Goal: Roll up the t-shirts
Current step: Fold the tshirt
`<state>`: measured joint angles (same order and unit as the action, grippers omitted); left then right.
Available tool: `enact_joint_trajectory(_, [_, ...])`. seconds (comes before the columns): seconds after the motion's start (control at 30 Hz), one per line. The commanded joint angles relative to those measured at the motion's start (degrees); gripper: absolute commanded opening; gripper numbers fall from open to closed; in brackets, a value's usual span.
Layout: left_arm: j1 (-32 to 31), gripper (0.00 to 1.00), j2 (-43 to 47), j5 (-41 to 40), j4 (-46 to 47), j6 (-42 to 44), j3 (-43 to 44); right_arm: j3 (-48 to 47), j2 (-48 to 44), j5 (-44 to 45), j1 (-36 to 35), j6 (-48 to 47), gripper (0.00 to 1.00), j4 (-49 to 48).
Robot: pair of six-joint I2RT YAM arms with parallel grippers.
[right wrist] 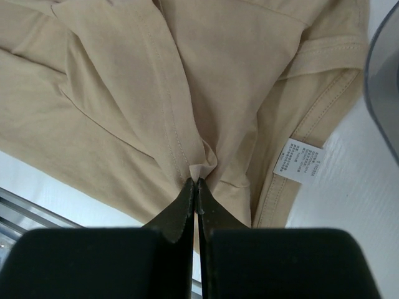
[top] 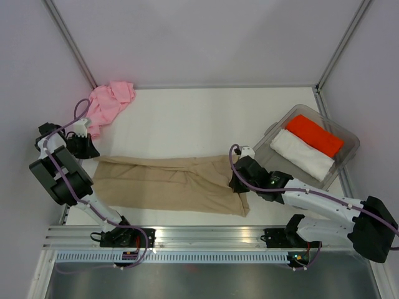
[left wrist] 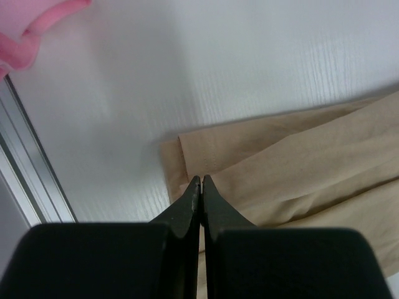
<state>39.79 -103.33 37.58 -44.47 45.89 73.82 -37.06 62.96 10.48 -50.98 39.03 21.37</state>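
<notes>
Tan t-shirt [top: 174, 184] lies flat along the near edge of the table [top: 187, 118] with bare surface beyond, its right end pinched in the closed right gripper [right wrist: 197, 180], the left gripper [left wrist: 201, 180] closed at its hem with hold on cloth indeterminate; the tub [top: 282, 124] contains the red t-shirt [top: 318, 135] and white t-shirt [top: 301, 154], the pink t-shirt [top: 109, 106] is heaped far left, and the label [right wrist: 299, 161] shows only by right wrist.

Lab robot cell. White panel walls [top: 206, 37] and aluminium framing [top: 72, 43] enclose a white surface [top: 187, 118]. Both the left arm [top: 62, 177] and right arm [top: 318, 199] bolt to an extrusion rail [top: 206, 232].
</notes>
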Motion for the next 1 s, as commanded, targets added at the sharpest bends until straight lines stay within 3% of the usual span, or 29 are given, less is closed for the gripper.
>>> enact_joint_trajectory(0.0, [0.3, 0.02, 0.6, 0.4, -0.3, 4.1, -1.5, 0.2, 1.7, -0.5, -1.0, 1.3, 0.04, 0.4])
enact_joint_trajectory(0.03, [0.3, 0.02, 0.6, 0.3, -0.2, 4.6, -1.7, 0.5, 2.1, -0.7, -1.0, 1.5, 0.07, 1.0])
enact_joint_trajectory(0.17, [0.3, 0.02, 0.1, 0.3, -0.4, 5.4, -2.4, -0.1, 3.6, -2.3, -1.7, 0.3, 0.37, 2.5])
enact_joint_trajectory(0.27, [0.3, 0.02, -0.2, 0.8, -0.5, 5.5, -2.3, -4.1, 4.7, -0.7, -2.5, -2.3, 0.44, 4.8])
enact_joint_trajectory(0.43, [0.3, 0.02, 0.0, 1.3, -0.9, 5.8, -2.2, -13.5, 10.9, 4.3, -4.3, -8.2, 0.48, 3.7])
enact_joint_trajectory(0.63, [0.3, 0.02, 0.2, 1.1, -1.1, 5.7, -2.0, -20.4, 26.6, 7.7, -4.1, -17.3, 0.57, -2.1])
enact_joint_trajectory(0.97, [0.3, 0.02, 0.1, 1.7, -1.4, 5.3, -1.8, -21.5, 34.7, -2.8, 1.2, -22.4, 0.57, -14.4])
